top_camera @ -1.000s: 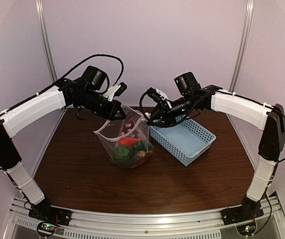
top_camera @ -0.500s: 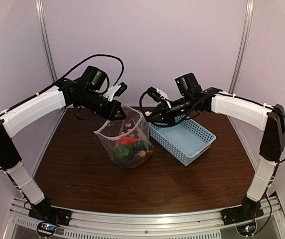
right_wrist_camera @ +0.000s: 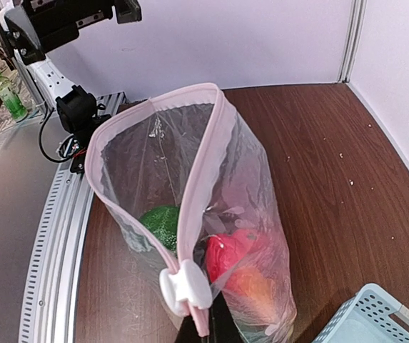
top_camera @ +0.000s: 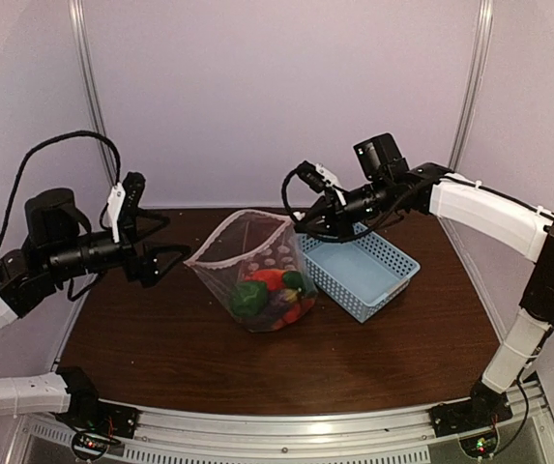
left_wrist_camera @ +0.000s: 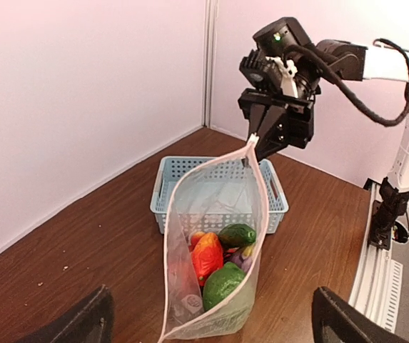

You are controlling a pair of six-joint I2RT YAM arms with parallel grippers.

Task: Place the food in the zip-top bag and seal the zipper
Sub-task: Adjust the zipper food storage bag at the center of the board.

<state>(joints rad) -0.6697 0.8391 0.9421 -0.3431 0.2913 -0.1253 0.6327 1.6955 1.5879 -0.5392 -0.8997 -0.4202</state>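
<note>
The zipper (right_wrist_camera: 203, 179) is pinched at its right end by the right tool (top_camera: 298, 224); its length is aimed at the wide-open left tool (top_camera: 175, 237).

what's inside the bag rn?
Through the clear bag: a red piece, a long green one, a round green one and a purple bit, piled at the bottom. Anything beneath them is covered.

A light blue basket (top_camera: 365, 277) sits on the brown table (top_camera: 160, 338).
</note>
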